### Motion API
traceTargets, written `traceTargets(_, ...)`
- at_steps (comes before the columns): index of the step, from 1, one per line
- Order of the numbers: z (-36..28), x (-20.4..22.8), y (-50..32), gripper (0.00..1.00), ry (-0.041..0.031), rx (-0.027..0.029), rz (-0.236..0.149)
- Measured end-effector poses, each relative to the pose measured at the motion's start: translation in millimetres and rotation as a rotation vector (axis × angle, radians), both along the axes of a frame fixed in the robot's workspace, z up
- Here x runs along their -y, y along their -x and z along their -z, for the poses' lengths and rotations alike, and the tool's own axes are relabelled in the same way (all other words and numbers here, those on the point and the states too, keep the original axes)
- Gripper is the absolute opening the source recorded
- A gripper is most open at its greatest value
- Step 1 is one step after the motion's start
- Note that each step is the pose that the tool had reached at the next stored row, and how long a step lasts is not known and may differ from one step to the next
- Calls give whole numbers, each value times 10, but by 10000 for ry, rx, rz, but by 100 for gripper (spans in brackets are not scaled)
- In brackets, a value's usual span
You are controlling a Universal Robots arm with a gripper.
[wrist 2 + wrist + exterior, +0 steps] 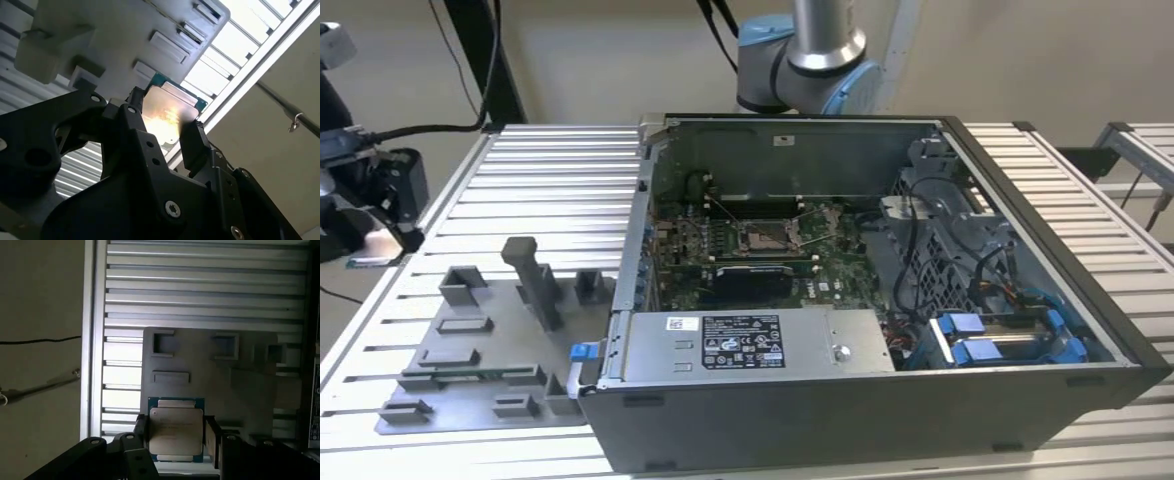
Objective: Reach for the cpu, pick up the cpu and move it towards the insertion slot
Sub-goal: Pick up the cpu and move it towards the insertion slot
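two dark fingers [141,432] of the tool [176,440] are clamped on opposite edges of the cpu [176,426], which seems to hang high up, off to the side of the grey fixture plate [210,370] on the slatted counter [200,285]. in the exterior view the insertion slot [767,237] lies well apart, inside the open computer case [881,400]. judged from this, a good carry calls for a level chip, a steady grip and a path that clears the case wall before descent over the socket.

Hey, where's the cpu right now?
In both wrist views the cpu sits gripped between the fingers of the gripper, with the grey fixture plate on the slatted table behind it.
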State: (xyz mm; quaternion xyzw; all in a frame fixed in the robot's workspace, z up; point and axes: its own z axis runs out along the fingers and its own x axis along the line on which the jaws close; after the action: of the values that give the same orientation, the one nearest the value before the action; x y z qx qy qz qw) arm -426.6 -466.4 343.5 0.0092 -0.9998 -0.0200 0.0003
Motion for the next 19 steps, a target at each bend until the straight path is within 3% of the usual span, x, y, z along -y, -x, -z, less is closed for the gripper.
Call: traceTargets(19,-564,0,0,0,1,-1,0)
